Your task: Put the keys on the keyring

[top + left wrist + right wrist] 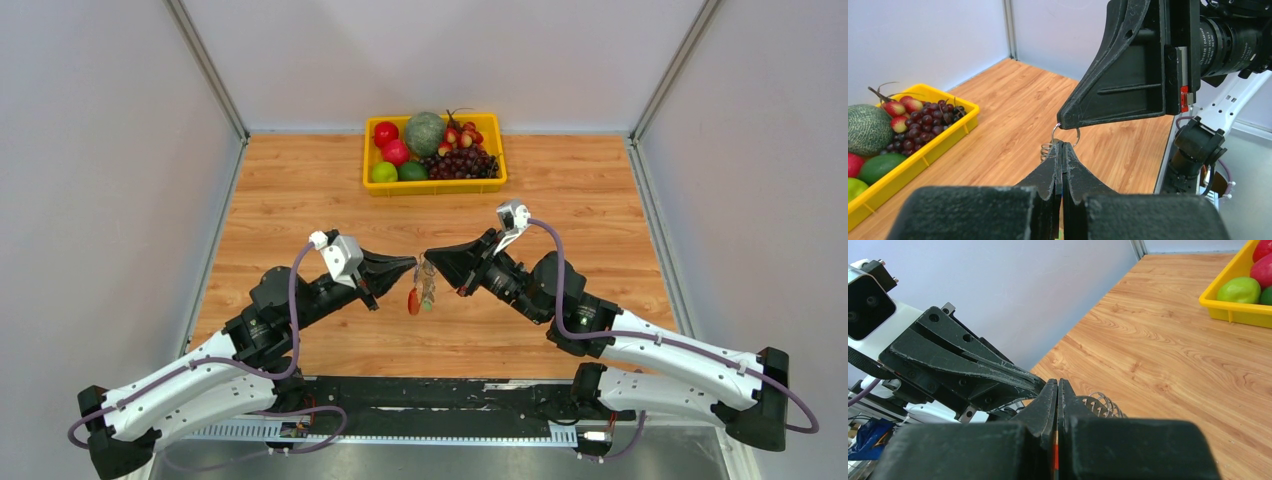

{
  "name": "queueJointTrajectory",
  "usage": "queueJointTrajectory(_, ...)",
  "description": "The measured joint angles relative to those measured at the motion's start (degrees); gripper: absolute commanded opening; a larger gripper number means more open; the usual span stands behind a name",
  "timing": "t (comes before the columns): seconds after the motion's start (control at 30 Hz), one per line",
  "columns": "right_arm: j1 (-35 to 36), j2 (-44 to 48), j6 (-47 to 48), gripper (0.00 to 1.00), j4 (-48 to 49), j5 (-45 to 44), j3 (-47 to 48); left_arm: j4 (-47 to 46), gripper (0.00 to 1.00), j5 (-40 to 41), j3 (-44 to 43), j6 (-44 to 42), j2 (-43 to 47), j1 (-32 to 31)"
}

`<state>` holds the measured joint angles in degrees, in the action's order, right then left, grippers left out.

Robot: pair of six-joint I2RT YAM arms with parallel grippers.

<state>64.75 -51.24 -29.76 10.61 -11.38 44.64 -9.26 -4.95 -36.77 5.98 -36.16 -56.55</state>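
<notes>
Both grippers meet tip to tip above the middle of the table. My left gripper (pixel 412 262) (pixel 1063 144) is shut on the near side of the thin silver keyring (pixel 421 264) (pixel 1078 136). My right gripper (pixel 428 256) (pixel 1057 382) is shut too, and its tip covers the ring's far side. A red-headed key (pixel 413 300) and the grey coiled charm (pixel 428 290) (pixel 1103 405) hang below the ring. Red shows through the gap under the right jaws. A faint blue sliver shows between the left jaws; no blue key shows clearly.
A yellow tray (pixel 435 186) (pixel 923 160) of fruit (melon, grapes, red and green pieces) stands at the back centre of the wooden table (pixel 300 190). White walls close in the left, right and back sides. The arm bases sit along the near edge.
</notes>
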Motion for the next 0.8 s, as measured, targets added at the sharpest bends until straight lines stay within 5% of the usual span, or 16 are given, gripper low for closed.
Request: queueJointTrajectory(0.8,0.07,1.53,-0.66,0.0,-0.02,2.12,0.0,-0.44,0.0,0.81,0.0,-0.13,0.0,-0.11)
